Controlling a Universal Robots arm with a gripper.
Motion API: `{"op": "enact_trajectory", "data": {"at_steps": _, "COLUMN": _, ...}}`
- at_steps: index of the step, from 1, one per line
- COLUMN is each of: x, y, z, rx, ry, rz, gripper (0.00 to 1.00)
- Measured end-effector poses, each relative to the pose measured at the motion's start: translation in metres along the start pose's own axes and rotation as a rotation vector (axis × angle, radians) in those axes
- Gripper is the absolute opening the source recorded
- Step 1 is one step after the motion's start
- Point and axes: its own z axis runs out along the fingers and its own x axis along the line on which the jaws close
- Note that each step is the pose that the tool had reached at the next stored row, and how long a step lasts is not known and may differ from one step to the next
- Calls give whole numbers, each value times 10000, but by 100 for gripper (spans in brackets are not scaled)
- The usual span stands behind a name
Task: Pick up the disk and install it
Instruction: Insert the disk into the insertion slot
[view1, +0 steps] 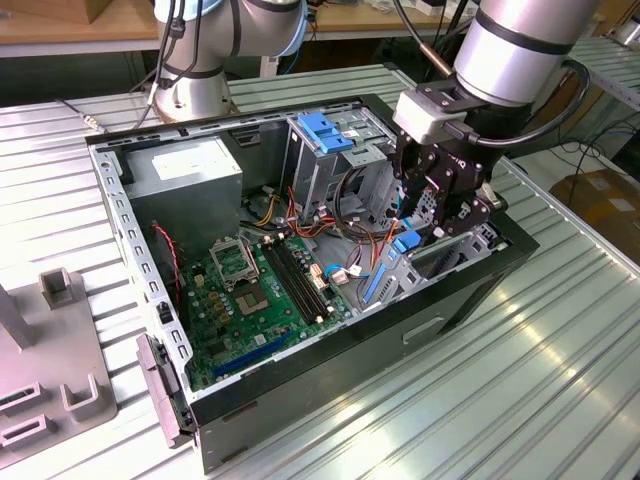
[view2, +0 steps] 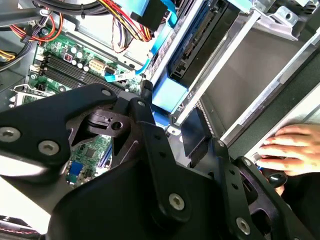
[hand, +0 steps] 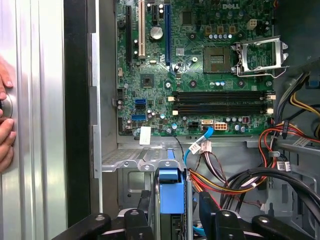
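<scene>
The disk (hand: 171, 195) stands on edge with its blue carrier rail end up, low in a metal bay at the open computer case's exterior-view right end. My gripper (hand: 173, 201) straddles it, one black finger (hand: 144, 202) on each side, and is still part open. In the second wrist view the disk's blue rail (view2: 170, 97) and dark body sit between the fingertips of the gripper (view2: 167, 112). The exterior view has the gripper (view1: 425, 235) reaching down inside the case, with the disk's blue rail (view1: 405, 242) just beside it.
The green motherboard (view1: 260, 290) fills the case floor. Red, yellow and black cables (hand: 235, 180) crowd next to the bay. A drive cage with a blue latch (view1: 325, 130) and a grey power supply (view1: 190, 170) stand at the back. A person's hand (view2: 290, 150) rests outside the case wall.
</scene>
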Motion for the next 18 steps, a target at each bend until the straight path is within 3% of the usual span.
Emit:
{"op": "enact_trajectory", "data": {"at_steps": 4, "x": 0, "y": 0, "z": 1, "rx": 0, "ry": 0, "rz": 0, "gripper": 49}}
{"op": "enact_trajectory", "data": {"at_steps": 9, "x": 0, "y": 0, "z": 1, "rx": 0, "ry": 0, "rz": 0, "gripper": 12}}
{"op": "enact_trajectory", "data": {"at_steps": 18, "x": 0, "y": 0, "z": 2, "rx": 0, "ry": 0, "rz": 1, "gripper": 11}}
